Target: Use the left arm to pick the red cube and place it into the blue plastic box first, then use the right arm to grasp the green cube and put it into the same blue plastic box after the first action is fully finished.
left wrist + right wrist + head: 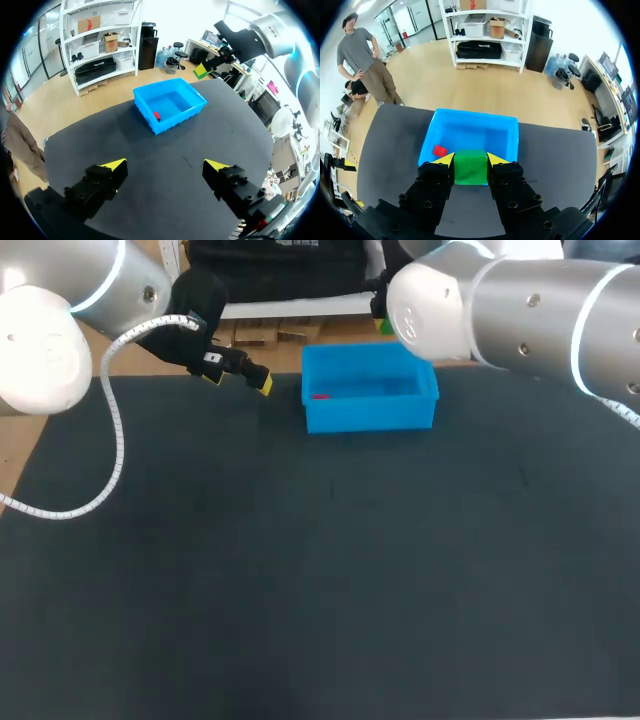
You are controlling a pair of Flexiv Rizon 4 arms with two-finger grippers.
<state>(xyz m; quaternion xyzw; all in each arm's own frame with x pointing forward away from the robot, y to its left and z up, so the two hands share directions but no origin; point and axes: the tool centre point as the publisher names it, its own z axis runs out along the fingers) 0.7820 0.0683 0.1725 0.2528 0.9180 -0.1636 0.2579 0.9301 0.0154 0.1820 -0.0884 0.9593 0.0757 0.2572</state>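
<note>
Box (370,420) on counter (300,590), at far edge, near middle. Loose cube (320,395) inside box, by its left wall. Held cube (471,166) gripped between right jaws, in air by box's far side. Left jaws spread wide, above counter, left of box, apart from it.

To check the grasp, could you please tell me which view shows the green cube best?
The right wrist view: the green cube sits large and close, gripped by the right end effector. The left wrist view shows it small and far; the head view, only a sliver behind the right arm.
</note>
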